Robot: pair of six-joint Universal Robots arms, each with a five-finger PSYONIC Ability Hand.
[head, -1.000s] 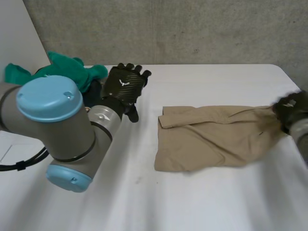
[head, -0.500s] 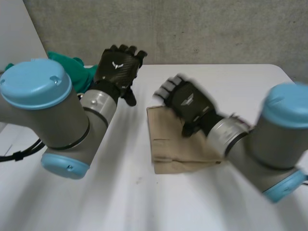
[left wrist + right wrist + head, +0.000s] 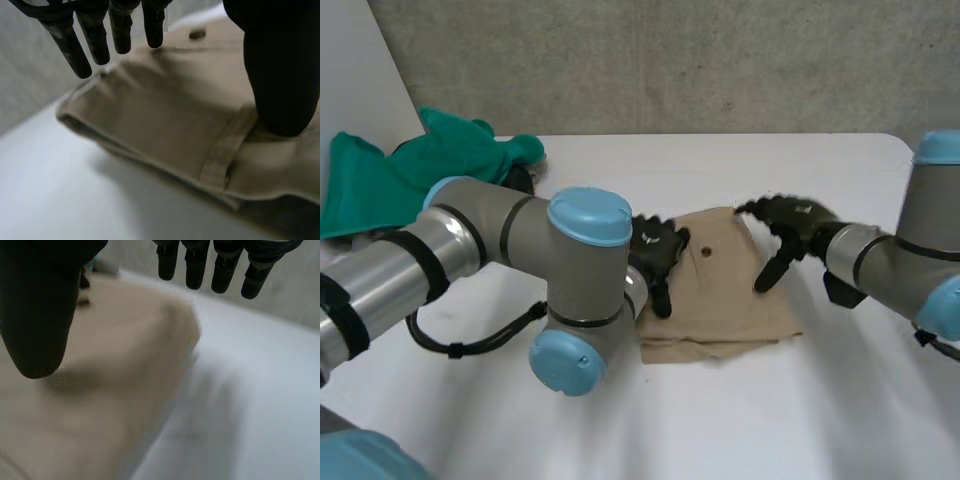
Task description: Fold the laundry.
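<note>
A white table point(image 3: 800, 420) stands before a grey concrete wall point(image 3: 720, 60). The folded tan garment point(image 3: 725, 290) lies at mid-frame, and green cloths point(image 3: 410, 170) are heaped at the upper left. The left hand point(image 3: 655, 255), fingers straight and grasping nothing, sits at the garment's left edge, its thumb on the cloth. The right hand point(image 3: 795, 225), fingers loose and empty, hovers over the garment's right side.

Matt tan woven cloth point(image 3: 720, 290) on a smooth white table point(image 3: 820, 420).
</note>
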